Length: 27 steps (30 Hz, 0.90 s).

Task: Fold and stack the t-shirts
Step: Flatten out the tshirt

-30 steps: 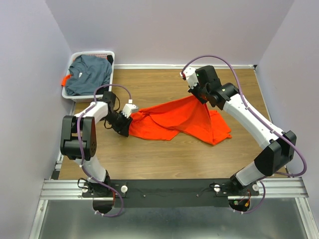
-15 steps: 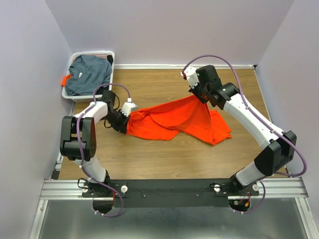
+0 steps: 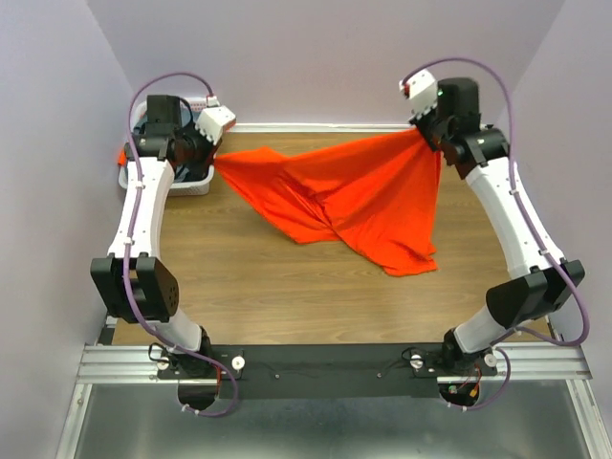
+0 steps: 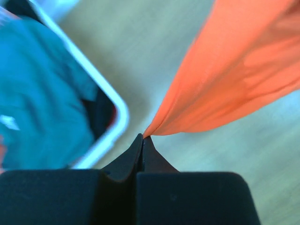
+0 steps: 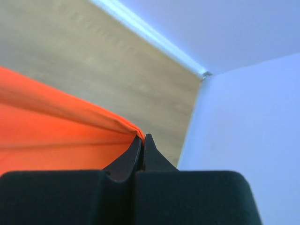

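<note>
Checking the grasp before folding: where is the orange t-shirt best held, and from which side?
Probably at its two outermost corners, each pinched from outside, as the left gripper and right gripper do: the orange t-shirt hangs spread, its top edge taut between them.

Orange t-shirt (image 3: 354, 191): plain bright orange, unfolded, top edge pulled taut between two raised corners, lower folds drooping toward the table (image 3: 268, 277).
Grey-blue t-shirt (image 4: 42, 93): crumpled inside the white basket (image 4: 119, 110), far left.
</note>
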Each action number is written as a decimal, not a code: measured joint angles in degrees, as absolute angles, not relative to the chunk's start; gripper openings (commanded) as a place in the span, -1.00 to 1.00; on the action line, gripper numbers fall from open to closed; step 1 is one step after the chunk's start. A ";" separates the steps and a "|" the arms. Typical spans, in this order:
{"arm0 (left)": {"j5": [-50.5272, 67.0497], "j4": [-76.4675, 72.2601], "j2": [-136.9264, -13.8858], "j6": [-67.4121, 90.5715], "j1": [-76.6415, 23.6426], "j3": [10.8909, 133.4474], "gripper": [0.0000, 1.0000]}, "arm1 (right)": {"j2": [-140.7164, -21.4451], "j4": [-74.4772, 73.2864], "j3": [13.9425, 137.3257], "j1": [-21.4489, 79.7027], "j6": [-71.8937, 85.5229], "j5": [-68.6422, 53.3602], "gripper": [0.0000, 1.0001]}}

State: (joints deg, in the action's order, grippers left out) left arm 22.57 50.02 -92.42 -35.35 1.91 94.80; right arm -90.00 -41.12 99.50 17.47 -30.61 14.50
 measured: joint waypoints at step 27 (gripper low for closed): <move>5.26 28.05 -76.75 -26.83 -2.09 106.54 -1.00 | -93.67 -19.27 125.36 13.82 -44.91 20.95 -0.99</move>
State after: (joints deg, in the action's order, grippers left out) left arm 5.26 28.05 -76.75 -26.83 -2.09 106.54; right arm -93.67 -19.27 125.36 13.82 -44.91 20.95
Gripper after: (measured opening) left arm 0.006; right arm 0.012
